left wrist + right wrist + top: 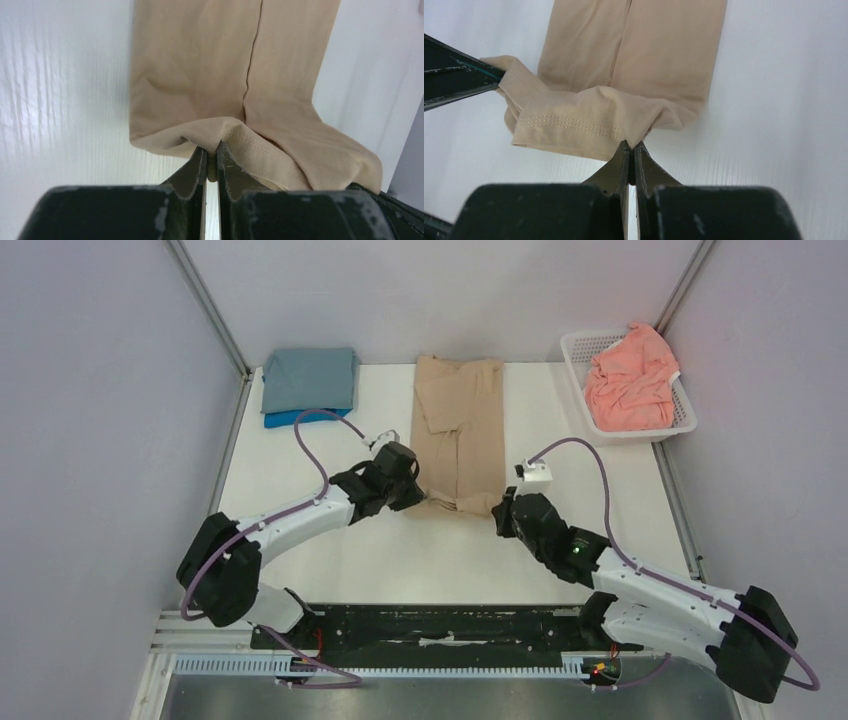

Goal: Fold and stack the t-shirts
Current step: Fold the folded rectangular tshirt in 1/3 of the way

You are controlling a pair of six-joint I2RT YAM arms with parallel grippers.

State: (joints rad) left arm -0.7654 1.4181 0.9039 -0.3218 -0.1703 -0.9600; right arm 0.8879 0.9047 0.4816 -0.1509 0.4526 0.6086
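Item: tan t-shirt (460, 420), narrow lengthwise fold, centre of bench (400, 560) | left claw (211, 150): pinching near hem corner | right claw (631, 146): pinching other hem corner, bite apparently thin | risk: hem slips on lift, fold skews.

The stitched hem of the tan t-shirt (634, 60) is pinched between the closed jaws of the right gripper (631, 146). Its other corner is gripped by the left gripper (491, 80). The rest is laid flat on the white counter (784, 125).
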